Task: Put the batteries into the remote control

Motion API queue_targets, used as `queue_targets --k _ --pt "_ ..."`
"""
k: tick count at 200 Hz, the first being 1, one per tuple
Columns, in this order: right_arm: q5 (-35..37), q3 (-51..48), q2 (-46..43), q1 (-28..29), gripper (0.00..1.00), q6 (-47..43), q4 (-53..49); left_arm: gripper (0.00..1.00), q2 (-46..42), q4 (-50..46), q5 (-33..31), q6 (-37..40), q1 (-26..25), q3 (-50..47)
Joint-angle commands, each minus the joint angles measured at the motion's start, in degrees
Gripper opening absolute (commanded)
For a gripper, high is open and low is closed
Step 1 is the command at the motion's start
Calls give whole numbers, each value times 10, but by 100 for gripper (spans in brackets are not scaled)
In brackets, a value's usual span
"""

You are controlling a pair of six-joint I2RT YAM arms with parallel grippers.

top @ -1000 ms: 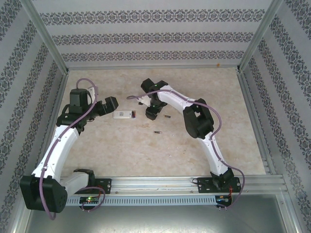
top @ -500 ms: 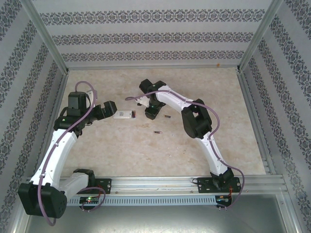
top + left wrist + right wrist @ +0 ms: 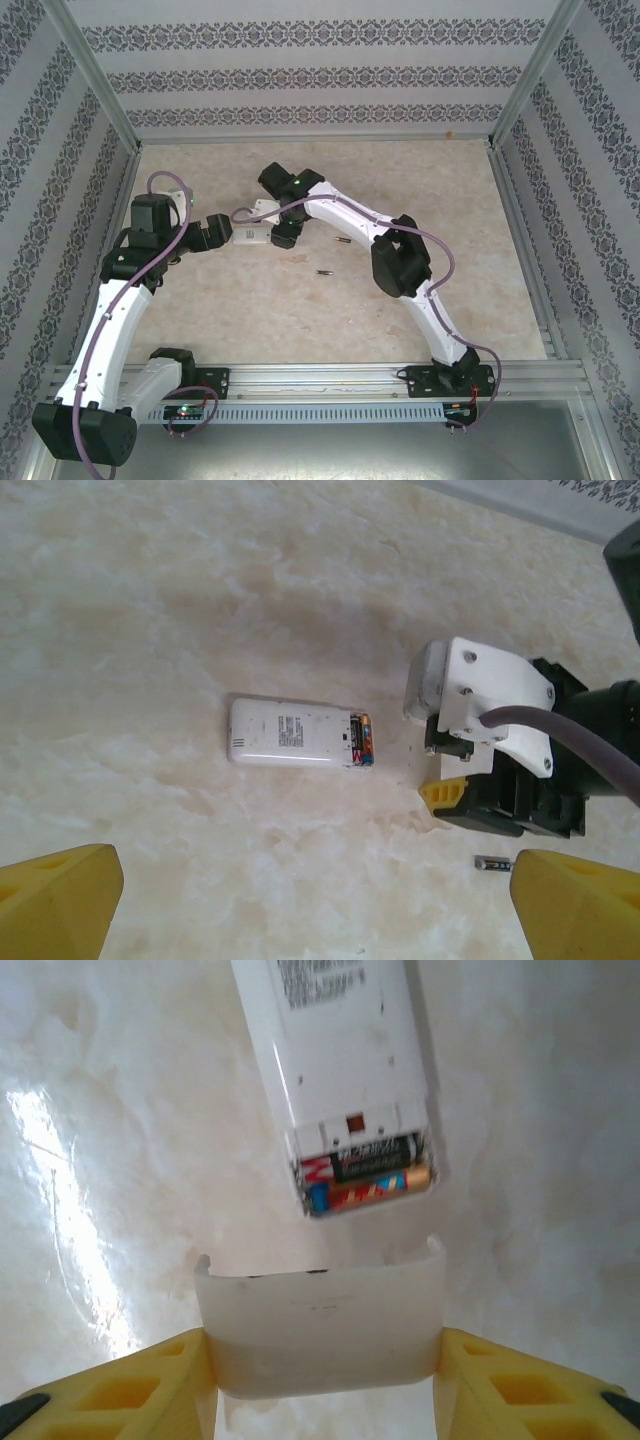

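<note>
The right gripper (image 3: 320,1365) is clamped on the cover (image 3: 320,1330), just short of the remote's (image 3: 340,1050) open end, where two batteries (image 3: 372,1175) sit. The remote's long axis runs straight away from it. The left gripper (image 3: 318,905), fingers wide apart, hangs off the remote's other end, farther away.
</note>
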Motion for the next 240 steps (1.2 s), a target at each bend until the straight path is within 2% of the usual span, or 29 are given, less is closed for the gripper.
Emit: queue_targets --k 1,68,175,240 --pt "-2 49 39 -5 52 -38 -28 100 -5 -11 -7 14 3 -9" --pt "-25 121 93 -8 52 -55 -34 100 -6 -9 -5 12 3 -14" --pt "-39 138 130 -9 53 -58 -31 100 -3 -1 8 7 3 -13" --pt "-31 141 142 -9 59 -59 -24 100 -1 0 12 2 3 -15"
